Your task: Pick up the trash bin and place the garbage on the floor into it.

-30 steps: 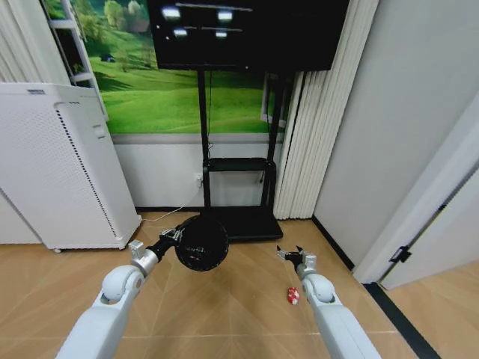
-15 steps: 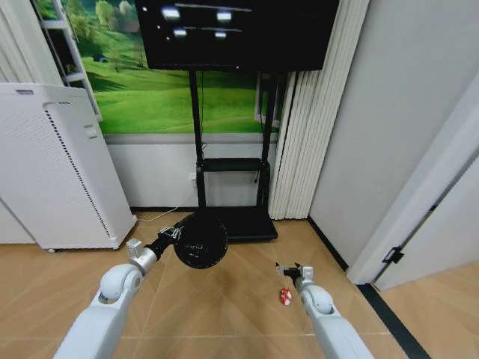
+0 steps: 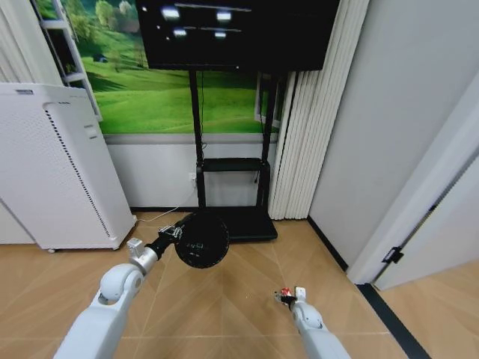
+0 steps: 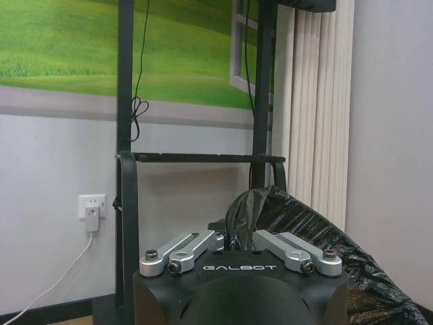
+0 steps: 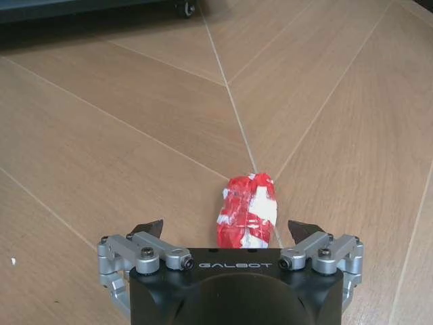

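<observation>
The trash bin (image 3: 200,239), a round black mesh basket with a black bag liner (image 4: 308,233), hangs tilted above the floor. My left gripper (image 3: 172,234) is shut on its rim, and the left wrist view shows the gripper (image 4: 233,238) pinching the rim and liner. A red-and-white crumpled scrap of garbage (image 5: 248,211) lies on the wooden floor. My right gripper (image 5: 225,229) is low over it and open, a fingertip on either side of the scrap. In the head view the scrap (image 3: 284,292) peeks out at the right gripper (image 3: 289,298).
A tall white perforated appliance (image 3: 60,164) stands at the left. The black TV stand (image 3: 232,217) and its base sit straight ahead by the wall, with a curtain (image 3: 299,112) beside it. A door frame (image 3: 419,217) is at the right. A wall socket (image 4: 91,205) has a cable plugged in.
The camera shifted a little at first. My right arm has dropped toward the floor and drawn nearer, so its open fingers now bracket the red-and-white scrap. The left arm holds the bin still.
</observation>
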{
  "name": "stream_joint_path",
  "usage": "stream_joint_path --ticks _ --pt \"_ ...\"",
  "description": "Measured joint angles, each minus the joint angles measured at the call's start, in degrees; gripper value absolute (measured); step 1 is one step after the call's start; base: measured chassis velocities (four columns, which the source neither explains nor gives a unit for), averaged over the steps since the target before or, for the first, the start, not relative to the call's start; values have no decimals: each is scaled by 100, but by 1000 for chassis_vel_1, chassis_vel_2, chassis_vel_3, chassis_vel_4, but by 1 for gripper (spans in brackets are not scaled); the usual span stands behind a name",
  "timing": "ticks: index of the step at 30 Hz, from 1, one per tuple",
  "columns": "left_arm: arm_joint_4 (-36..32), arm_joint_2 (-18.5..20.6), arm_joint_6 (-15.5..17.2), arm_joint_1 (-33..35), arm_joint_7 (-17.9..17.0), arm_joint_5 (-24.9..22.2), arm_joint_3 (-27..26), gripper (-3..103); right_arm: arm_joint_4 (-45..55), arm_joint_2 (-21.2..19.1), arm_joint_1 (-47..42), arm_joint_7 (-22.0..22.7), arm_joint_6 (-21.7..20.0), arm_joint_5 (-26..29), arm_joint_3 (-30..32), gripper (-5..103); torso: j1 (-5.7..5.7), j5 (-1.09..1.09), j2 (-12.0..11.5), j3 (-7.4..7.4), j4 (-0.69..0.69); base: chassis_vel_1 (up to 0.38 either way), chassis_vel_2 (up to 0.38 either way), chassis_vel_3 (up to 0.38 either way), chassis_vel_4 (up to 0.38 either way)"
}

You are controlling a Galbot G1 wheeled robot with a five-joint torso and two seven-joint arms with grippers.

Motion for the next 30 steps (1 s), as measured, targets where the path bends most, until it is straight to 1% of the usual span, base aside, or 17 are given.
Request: stream_joint_path --ticks 4,10,12,17,18,20,23,24,25,26,28,29,30 --pt "-15 9 6 7 0 2 0 7 -448 115 178 3 258 -132 50 100 0 1 0 0 -1 0 0 0 0" --pt "-56 26 12 13 0 -4 -6 7 -658 163 293 6 405 -192 83 100 0 1 0 0 0 0 0 0 0" --pt "-129 67 23 36 2 -32 -49 7 -1003 241 508 11 541 -324 107 100 0 1 0 0 0 0 0 0 0" --pt "-170 85 32 55 2 -58 -92 7 -1140 257 584 10 602 -394 109 101 0 0 0 0 0 0 0 0 0" --pt "-179 88 35 63 2 -60 -102 7 -1152 257 591 6 613 -415 109 96 0 1 0 0 0 0 0 0 0" --pt "-190 90 36 75 2 -63 -113 7 -1165 254 597 0 638 -439 109 96 0 0 0 0 0 0 0 0 0" --pt "-217 91 39 103 2 -66 -136 7 -1178 233 600 -21 675 -489 108 80 0 0 0 0 -1 0 0 0 0" --pt "-217 91 39 103 2 -66 -136 7 -1178 233 600 -21 675 -489 108 80 0 0 0 0 -1 0 0 0 0" --pt "-223 90 39 109 2 -66 -143 7 -1178 225 600 -27 693 -503 108 74 0 0 0 0 -1 0 0 0 0" --pt "-223 90 39 109 2 -66 -143 7 -1178 225 600 -27 693 -503 108 74 0 0 0 0 -1 0 0 0 0" --pt "-227 85 39 115 2 -66 -150 7 -1180 221 595 -29 715 -507 108 63 0 1 0 0 -1 0 0 0 0" --pt "-227 85 39 115 2 -66 -150 7 -1180 221 595 -29 715 -507 108 63 0 1 0 0 -1 0 0 0 0" --pt "-232 81 39 118 2 -66 -161 7 -1180 220 592 -32 718 -507 108 57 0 0 0 0 -1 0 0 0 0"
